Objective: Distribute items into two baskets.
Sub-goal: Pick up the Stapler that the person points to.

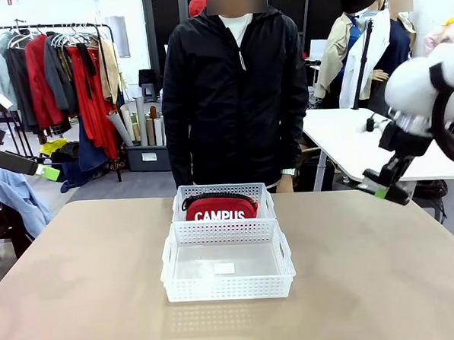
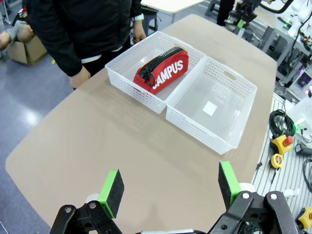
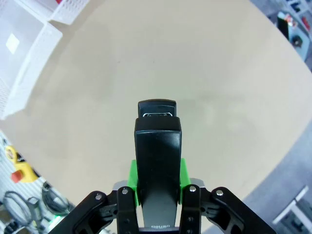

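Observation:
The red pouch (image 1: 221, 208) with white "CAMPUS" lettering lies in the far white basket (image 1: 187, 196), seen from above as the pouch (image 2: 163, 69) in the basket (image 2: 122, 78). The near basket (image 1: 227, 292) holds nothing but a small white label; it appears again as the basket (image 2: 195, 129). My right gripper (image 1: 382, 188) hangs above the table's right edge, shut on the black stapler (image 3: 157, 146), which sticks out between its green pads (image 3: 131, 178). My left gripper (image 2: 169, 183) is open and empty, high over the table's left side, and its arm end (image 1: 13, 162) shows at far left.
A person in a black jacket (image 1: 234, 86) stands right behind the far basket, hands down at the table edge. The tan table (image 1: 88, 284) spreads bare around the baskets. Cables and a yellow stop button (image 2: 282, 146) lie beyond the table's side.

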`<state>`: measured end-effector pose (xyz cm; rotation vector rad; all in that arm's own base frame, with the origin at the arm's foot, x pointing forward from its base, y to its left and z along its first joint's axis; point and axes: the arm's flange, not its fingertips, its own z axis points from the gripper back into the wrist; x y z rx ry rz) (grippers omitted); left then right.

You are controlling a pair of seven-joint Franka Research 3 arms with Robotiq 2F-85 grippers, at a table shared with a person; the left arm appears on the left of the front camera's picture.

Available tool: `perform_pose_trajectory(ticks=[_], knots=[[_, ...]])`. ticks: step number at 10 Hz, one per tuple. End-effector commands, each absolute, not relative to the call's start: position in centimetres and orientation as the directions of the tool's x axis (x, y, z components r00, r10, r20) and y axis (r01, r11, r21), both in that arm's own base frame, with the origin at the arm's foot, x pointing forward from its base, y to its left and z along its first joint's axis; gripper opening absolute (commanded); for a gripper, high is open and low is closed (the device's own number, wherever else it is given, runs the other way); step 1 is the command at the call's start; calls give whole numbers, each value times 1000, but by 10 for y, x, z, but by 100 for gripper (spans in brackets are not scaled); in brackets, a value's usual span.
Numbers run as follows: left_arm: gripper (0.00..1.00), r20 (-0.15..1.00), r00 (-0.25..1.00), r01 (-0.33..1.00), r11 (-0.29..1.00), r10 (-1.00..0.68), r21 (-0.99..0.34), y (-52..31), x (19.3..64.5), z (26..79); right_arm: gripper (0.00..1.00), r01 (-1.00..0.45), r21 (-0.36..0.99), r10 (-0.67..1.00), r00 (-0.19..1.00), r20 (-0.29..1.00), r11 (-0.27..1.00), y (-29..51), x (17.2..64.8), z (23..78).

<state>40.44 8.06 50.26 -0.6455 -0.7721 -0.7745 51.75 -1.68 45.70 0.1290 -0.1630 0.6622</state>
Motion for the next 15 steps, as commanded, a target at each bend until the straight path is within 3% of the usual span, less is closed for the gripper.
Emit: perform_pose_trajectory(ticks=[1, 5, 7, 15], knots=[[100, 811, 475, 798, 556, -341, -233, 79, 402, 502, 0, -530, 19, 521, 838, 160, 848, -8, 502, 498], [100, 811, 475, 798, 556, -341, -233, 79, 402, 502, 0, -381, -91, 391, 906, 162, 920, 6, 468, 554], [100, 811, 475, 798, 556, -341, -233, 79, 402, 502, 0, -418, -36, 418, 893, 166, 908, 6, 464, 558], [100, 811, 475, 798, 556, -341, -233, 79, 402, 502, 0, -417, -60, 421, 888, 184, 907, 0, 467, 559]])
